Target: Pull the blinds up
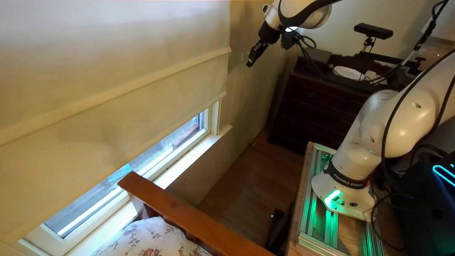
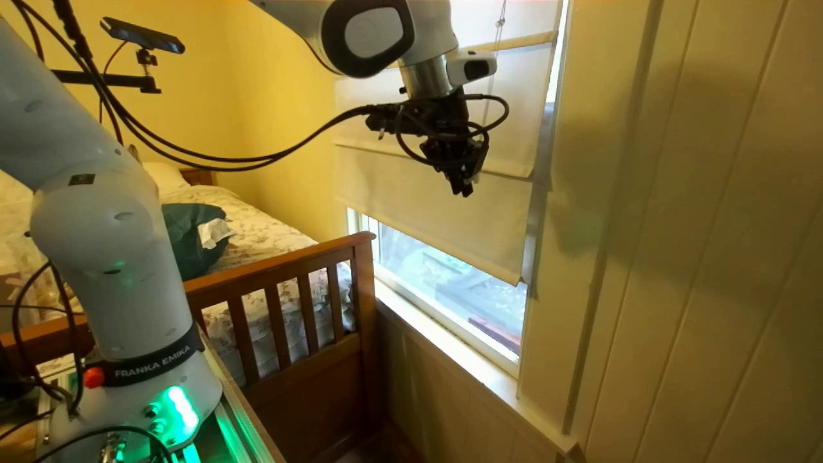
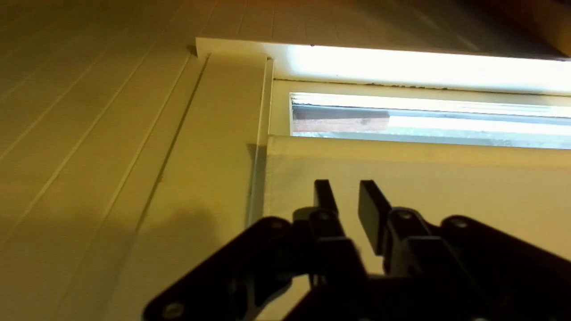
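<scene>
The blinds are a large cream shade with horizontal bands, shown in both exterior views. They hang over most of the window, with a strip of glass showing below their lower edge. The wrist view, upside down, shows the blinds' lower corner. My gripper points downward in front of the blinds near their side edge, with a gap between its fingers and nothing between them. It also shows in both exterior views. It looks apart from the fabric. A thin cord hangs before the upper blinds.
A wooden bed footboard stands against the window side. The white window sill juts out below the glass. A panelled wall borders the window. A dark dresser stands in the corner. Cables hang along the arm.
</scene>
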`<state>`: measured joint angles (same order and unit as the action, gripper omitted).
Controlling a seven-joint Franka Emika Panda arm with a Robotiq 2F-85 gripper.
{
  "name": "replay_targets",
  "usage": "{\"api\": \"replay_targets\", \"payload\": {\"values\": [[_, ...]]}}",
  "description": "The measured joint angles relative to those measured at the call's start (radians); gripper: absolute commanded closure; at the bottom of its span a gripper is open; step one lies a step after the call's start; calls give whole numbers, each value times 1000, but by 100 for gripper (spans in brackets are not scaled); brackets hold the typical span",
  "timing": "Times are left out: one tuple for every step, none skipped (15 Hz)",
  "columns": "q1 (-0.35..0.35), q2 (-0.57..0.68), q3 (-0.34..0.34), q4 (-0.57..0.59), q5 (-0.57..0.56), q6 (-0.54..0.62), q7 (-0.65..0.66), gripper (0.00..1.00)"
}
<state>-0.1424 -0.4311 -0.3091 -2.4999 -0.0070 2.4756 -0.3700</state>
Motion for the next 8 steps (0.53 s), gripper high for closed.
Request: {"api": "replay_targets", "payload": {"values": [[0,0,5,-5,-4,0,0,39],[0,0,11,-8,-9,0,0,31],[0,0,17,-9,-16,-2,0,25],[0,-1,23,-9,-19,-8,1,19],[-1,-3,32,-7,-22,-24,6,11],[-2,-8,43,-3,-29,-53,16,5],[-5,-15,57,5,-40,-93,34,0],[-9,-26,76,17,-52,-146,57,0]]}}
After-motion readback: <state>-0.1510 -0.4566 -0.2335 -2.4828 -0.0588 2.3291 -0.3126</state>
